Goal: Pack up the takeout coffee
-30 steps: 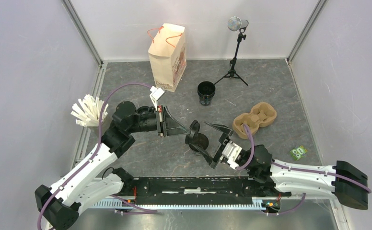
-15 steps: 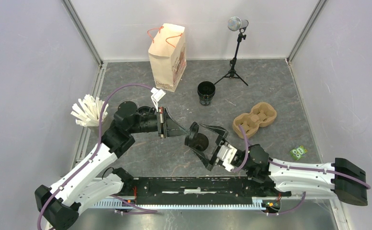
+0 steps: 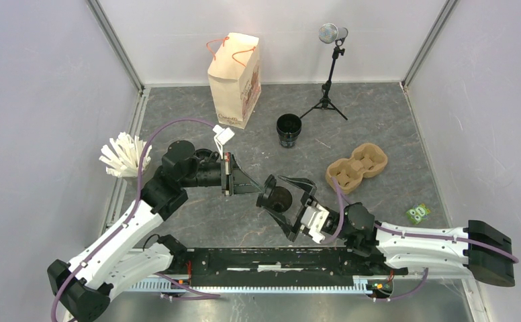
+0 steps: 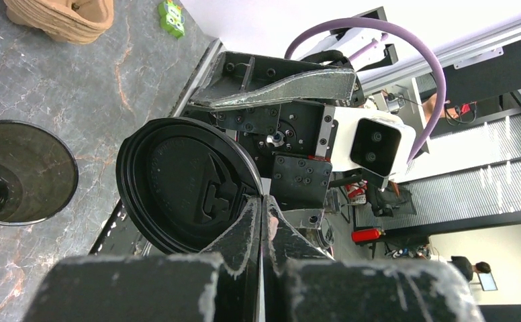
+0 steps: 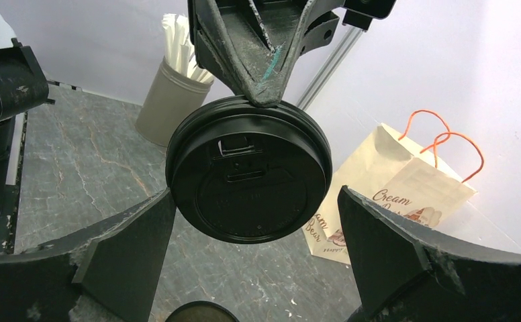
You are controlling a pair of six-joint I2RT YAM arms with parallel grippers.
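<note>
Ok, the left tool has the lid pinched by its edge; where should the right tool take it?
Across its rim, at the two side edges. The lid hangs face-on to the right tool, whose open fingers flank it; the left tool pinches the rim elsewhere, so both sides look free. Come straight in and close.

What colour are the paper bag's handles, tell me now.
Orange; the handles on the beige paper bag show best in the right wrist view.

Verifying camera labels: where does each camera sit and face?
Top external: above, behind the robot, looking down; both arms show.
Left wrist: on left arm, faces right hand past the held lid; own shut fingers show.
Right wrist: on right arm, faces lid, left hand, paper bag; own open fingers show.
Wrist views share the lid.
</note>
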